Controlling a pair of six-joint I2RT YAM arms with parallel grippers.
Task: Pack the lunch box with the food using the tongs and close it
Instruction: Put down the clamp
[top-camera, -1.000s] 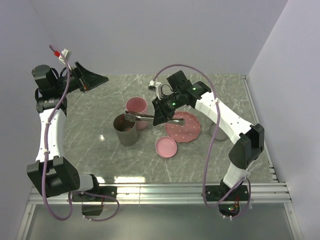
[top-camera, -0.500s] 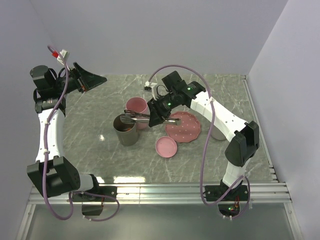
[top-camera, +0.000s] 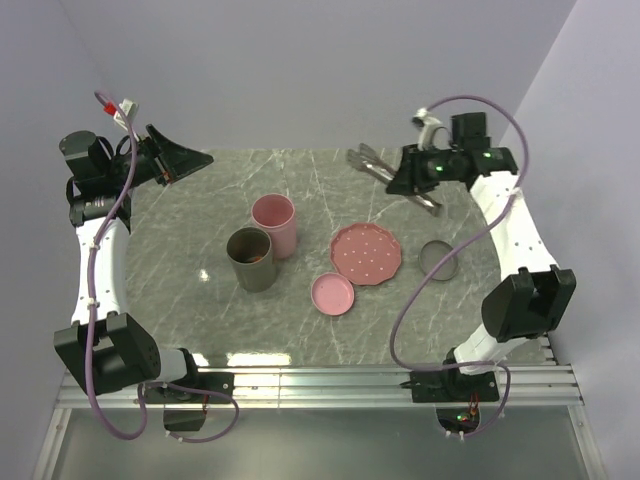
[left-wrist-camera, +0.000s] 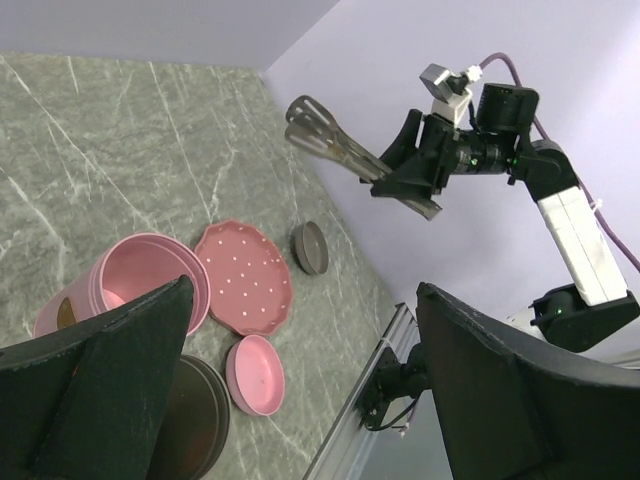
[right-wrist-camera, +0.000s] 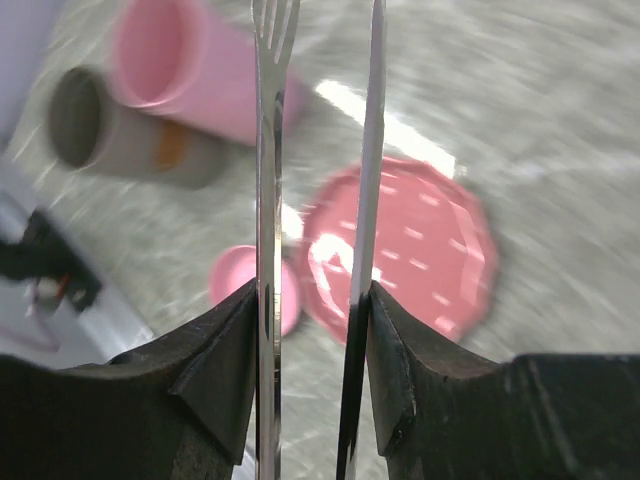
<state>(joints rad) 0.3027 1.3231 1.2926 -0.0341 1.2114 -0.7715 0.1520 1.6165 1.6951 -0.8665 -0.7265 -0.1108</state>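
Observation:
My right gripper (top-camera: 405, 180) is shut on the tongs (top-camera: 372, 163), held in the air over the back right of the table. In the right wrist view both thin arms of the tongs (right-wrist-camera: 268, 150) run up between my fingers (right-wrist-camera: 225, 370), their tips apart and empty. The lunch box's two tall tubs, pink (top-camera: 273, 222) and grey (top-camera: 250, 260), stand open side by side at the centre. The pink speckled plate (top-camera: 367, 252) is bare. No food shows plainly. My left gripper (top-camera: 190, 160) hangs open and empty, high at the back left.
A round pink lid (top-camera: 332, 294) lies in front of the plate and a grey lid (top-camera: 438, 258) lies to its right. A metal rail (top-camera: 320, 385) runs along the near table edge. Walls close in the back and the right side.
My right arm has swung from above the tubs to the back right and risen, carrying the tongs. Their tips have left the grey tub. The left arm has not moved.

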